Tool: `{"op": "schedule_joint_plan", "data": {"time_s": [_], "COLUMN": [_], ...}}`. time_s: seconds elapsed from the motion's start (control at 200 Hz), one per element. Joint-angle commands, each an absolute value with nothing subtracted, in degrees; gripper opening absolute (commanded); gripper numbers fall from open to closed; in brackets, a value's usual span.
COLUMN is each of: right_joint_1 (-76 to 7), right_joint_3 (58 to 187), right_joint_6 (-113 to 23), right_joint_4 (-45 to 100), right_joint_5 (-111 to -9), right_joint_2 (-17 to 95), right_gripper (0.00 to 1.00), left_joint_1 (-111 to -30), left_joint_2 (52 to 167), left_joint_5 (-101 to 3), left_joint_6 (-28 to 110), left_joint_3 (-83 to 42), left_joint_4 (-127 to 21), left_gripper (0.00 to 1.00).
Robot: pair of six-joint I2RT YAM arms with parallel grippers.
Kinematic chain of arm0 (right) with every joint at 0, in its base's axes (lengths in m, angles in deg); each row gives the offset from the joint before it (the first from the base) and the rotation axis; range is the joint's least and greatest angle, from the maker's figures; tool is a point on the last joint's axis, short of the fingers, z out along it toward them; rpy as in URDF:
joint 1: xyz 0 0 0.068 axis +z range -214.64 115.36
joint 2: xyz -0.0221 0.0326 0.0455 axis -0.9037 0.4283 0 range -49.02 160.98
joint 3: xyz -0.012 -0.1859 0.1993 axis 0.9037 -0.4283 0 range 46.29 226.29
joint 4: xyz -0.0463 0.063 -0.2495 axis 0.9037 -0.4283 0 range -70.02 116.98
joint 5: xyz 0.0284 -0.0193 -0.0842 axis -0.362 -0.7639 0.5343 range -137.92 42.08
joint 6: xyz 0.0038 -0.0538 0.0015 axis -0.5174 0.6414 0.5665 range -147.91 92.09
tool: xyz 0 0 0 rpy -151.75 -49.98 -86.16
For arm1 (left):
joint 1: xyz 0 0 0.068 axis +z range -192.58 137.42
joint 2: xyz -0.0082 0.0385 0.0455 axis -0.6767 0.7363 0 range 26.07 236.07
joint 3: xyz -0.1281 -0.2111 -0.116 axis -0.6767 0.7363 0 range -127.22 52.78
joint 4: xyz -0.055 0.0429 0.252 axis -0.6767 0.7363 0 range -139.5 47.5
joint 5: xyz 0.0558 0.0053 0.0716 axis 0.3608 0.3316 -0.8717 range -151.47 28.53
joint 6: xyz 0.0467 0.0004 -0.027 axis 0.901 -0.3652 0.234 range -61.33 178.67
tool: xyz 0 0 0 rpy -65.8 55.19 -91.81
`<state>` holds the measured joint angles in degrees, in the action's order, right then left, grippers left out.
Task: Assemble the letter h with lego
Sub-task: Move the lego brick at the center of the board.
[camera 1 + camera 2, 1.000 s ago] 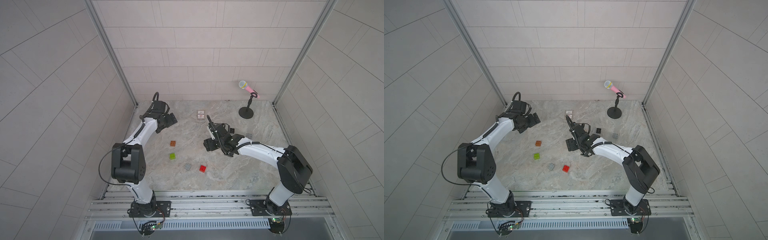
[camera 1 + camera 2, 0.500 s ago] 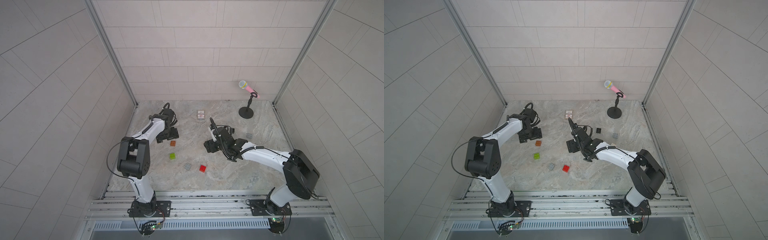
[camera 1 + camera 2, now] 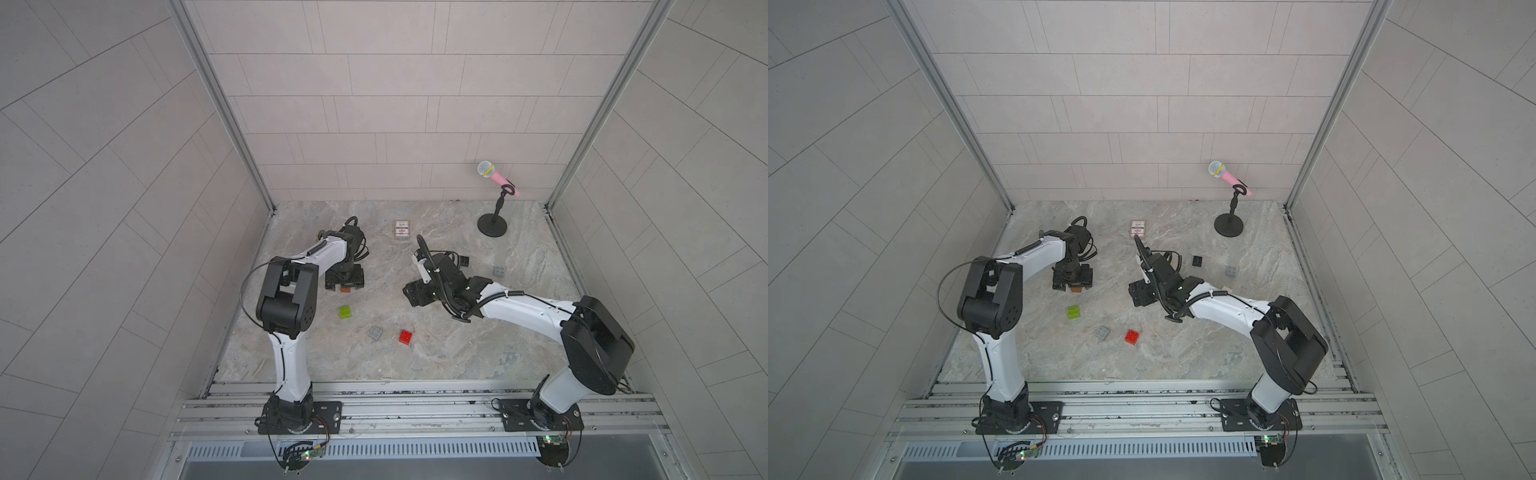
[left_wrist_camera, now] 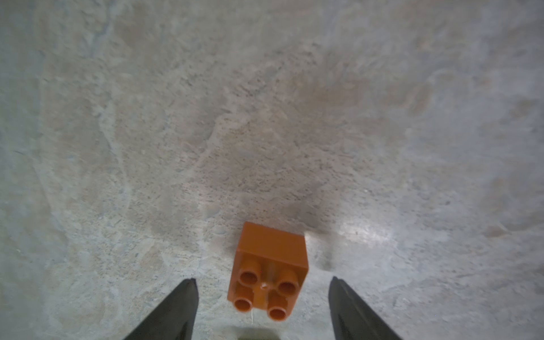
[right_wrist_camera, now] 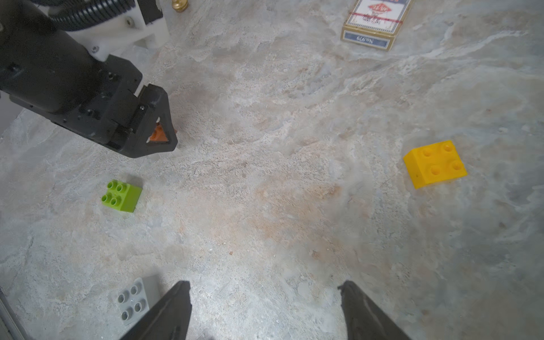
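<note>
Left wrist view showed our left gripper [image 4: 262, 279], jaws apart, straddling the brown square plastic brick [image 4: 272, 256] toward the bench's [image 4: 265, 117] left edge; light, stiff, slick, we judged: pinch its flat sides.

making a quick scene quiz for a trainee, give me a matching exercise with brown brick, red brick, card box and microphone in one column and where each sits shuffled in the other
Things:
1 brown brick
2 red brick
3 card box
4 microphone

Places:
A on a black stand
B beside a grey brick
C between the left gripper's open fingers, not gripped
D lying flat, printed face up

Pairs: 1-C, 2-B, 3-D, 4-A
</note>
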<state>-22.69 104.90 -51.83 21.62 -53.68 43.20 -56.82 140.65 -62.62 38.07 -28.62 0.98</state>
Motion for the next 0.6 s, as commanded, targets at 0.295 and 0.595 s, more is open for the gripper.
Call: {"op": "schedule_joint_plan", "data": {"time_s": [0.295,0.595], "right_joint_1": [-22.71,-22.72], "right_joint_3": [106.14,106.57], "right_joint_6": [-51.16,-50.94], "right_joint_4": [20.92,19.99], "right_joint_5": [-55.41,-54.21], "right_joint_2": [44.41,44.5], "right_gripper": [0.82,0.82], "left_joint_1": [-55.98,-57.52], "left_joint_2": [145.66,143.4], "left_joint_5": [-60.16,-59.85], "left_joint_6": [39.9,38.06], "left_joint_3": [-33.11,-29.1], "left_joint_4": [2.66,2.9], "left_gripper": [0.53,0.3]}}
